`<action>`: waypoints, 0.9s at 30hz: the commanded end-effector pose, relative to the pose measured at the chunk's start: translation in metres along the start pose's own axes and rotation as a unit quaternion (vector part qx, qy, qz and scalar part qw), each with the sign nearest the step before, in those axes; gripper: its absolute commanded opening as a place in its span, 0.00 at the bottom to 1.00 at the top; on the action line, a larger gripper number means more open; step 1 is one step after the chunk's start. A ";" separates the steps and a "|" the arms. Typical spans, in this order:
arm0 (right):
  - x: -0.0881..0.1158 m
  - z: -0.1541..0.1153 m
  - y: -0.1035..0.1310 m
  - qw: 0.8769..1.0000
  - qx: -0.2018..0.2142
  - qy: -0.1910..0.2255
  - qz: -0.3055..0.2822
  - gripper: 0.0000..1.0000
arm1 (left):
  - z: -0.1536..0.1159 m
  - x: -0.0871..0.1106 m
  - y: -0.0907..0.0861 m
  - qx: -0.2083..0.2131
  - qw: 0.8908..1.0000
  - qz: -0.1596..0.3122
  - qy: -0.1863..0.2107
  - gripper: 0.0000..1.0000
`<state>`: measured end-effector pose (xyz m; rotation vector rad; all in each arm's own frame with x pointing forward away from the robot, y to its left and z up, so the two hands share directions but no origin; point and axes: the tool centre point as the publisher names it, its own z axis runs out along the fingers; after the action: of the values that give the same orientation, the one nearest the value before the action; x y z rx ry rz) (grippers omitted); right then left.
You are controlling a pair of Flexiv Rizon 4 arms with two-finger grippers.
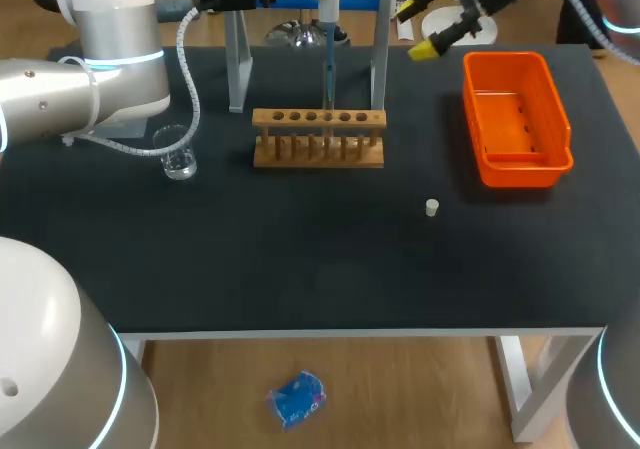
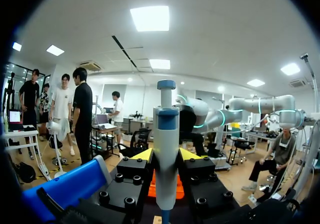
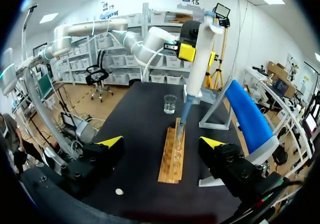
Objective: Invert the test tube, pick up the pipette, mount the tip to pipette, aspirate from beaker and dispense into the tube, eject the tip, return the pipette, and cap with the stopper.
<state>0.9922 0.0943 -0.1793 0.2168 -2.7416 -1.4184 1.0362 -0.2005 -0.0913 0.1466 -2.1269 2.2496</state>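
Pipette (image 1: 328, 39) clamped upright by left end effector (image 2: 165, 156), tip (image 3: 184, 112) set at tube (image 3: 178, 136) mouth in rack (image 1: 318, 137): straight drop for dispensing, judged. Right end effector (image 1: 415, 31) held open, clear of rack. Stopper (image 1: 432, 207) seen on worktop (image 1: 300, 249), awaiting capping.

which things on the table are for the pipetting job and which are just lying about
For the job: pipette in the left gripper, beaker, wooden rack, stopper, pipette stand.
Just lying about: orange bin, though it may take the ejected tip.

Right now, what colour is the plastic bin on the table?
The bin is plain bright orange, with no pattern. The head view shows it best.
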 end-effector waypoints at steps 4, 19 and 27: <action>-0.002 0.023 -0.013 1.000 0.015 0.012 -0.012 1.00 | 0.000 0.001 -0.001 -0.001 1.000 -0.001 -0.001 0.00; 0.002 0.042 -0.027 1.000 0.013 0.010 -0.008 1.00 | 0.000 0.001 -0.001 -0.001 1.000 -0.001 -0.001 0.00; 0.003 0.043 -0.028 1.000 0.010 0.001 -0.004 1.00 | 0.000 0.001 -0.001 -0.001 1.000 -0.001 -0.001 0.00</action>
<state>0.9897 0.1135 -0.2274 0.2336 -2.7539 -1.3912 1.0362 -0.2006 -0.0913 0.1465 -2.1269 2.2495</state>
